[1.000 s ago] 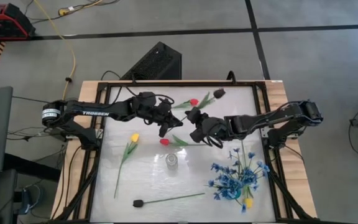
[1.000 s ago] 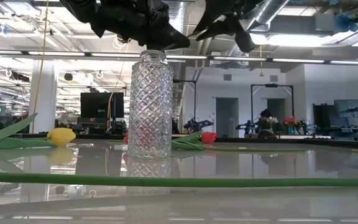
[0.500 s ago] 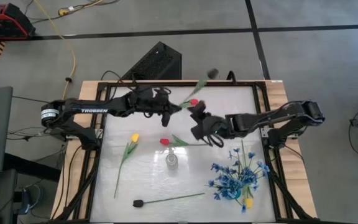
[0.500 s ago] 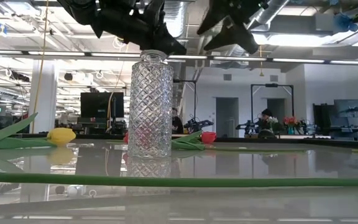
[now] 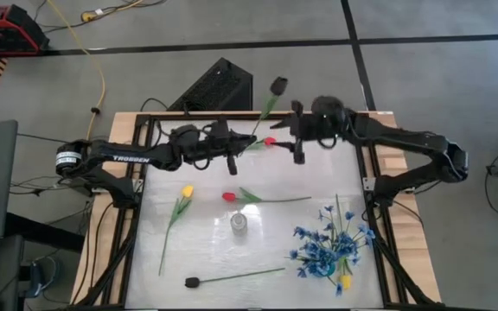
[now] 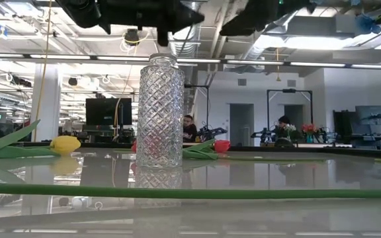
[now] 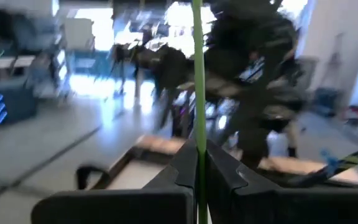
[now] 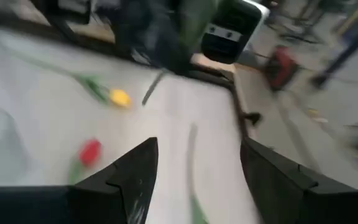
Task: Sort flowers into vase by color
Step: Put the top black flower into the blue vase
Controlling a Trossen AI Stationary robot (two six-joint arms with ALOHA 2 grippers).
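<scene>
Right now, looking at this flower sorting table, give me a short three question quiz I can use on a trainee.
1. True or false: the glass vase already holds a flower.
2. What is the left gripper clamped on? A: a yellow tulip. B: a green stem. C: a blue spray.
3. Fill the gap: the right gripper, near the table's far edge, is ____ and holds nothing.

Key: 1 false; 2 B; 3 open.
</scene>
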